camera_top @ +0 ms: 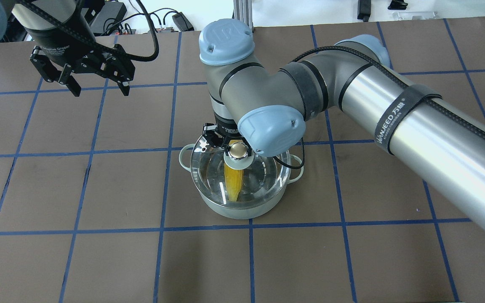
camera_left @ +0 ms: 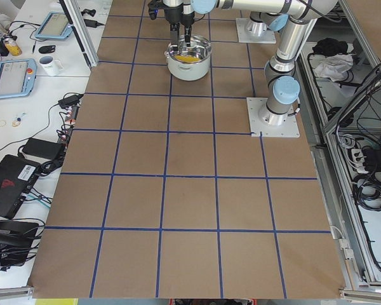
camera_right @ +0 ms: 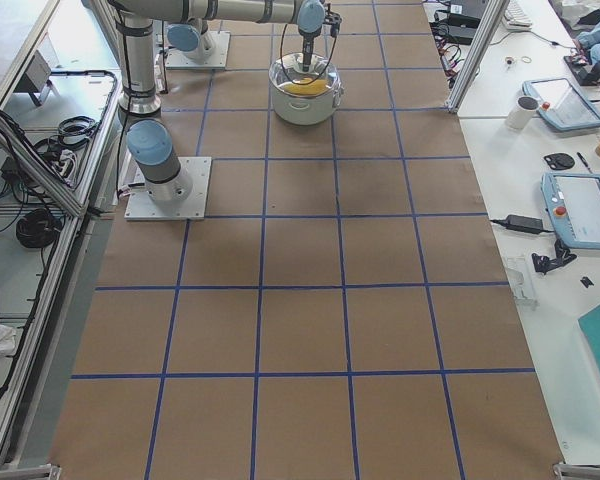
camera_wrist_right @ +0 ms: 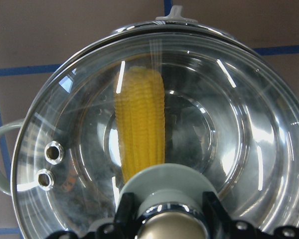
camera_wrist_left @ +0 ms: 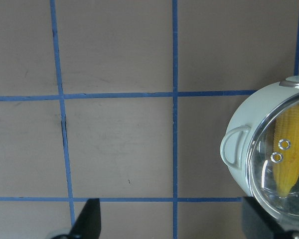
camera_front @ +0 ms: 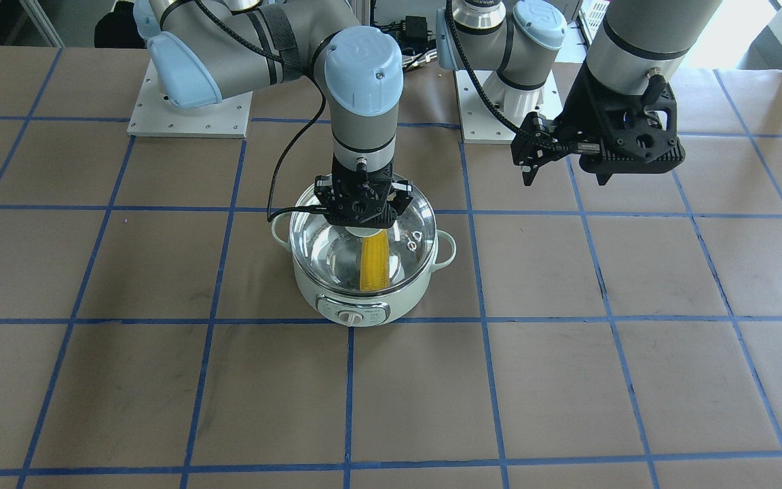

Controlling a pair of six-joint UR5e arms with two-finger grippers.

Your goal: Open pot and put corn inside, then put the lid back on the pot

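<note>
The right pincer (camera_wrist_right: 169, 216) is clamped on the pale green knob (camera_wrist_right: 164, 181) of the round clear glass lid (camera_wrist_right: 229, 124), to seat it squarely, I judge. Directly beneath it lies the bright yellow ear of corn (camera_wrist_right: 139, 124), inside the round mint-green electric pot (camera_front: 309, 288) on the brown tabletop (camera_front: 567, 380) – well off to its side the left pincer (camera_top: 99, 89) hangs wide open, empty

Corn (camera_front: 373, 266) in pot (camera_front: 334, 299) — lid (camera_front: 320, 239) on top

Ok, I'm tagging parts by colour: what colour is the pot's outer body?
The pot is pale mint green, clearest in the front-facing view.
</note>
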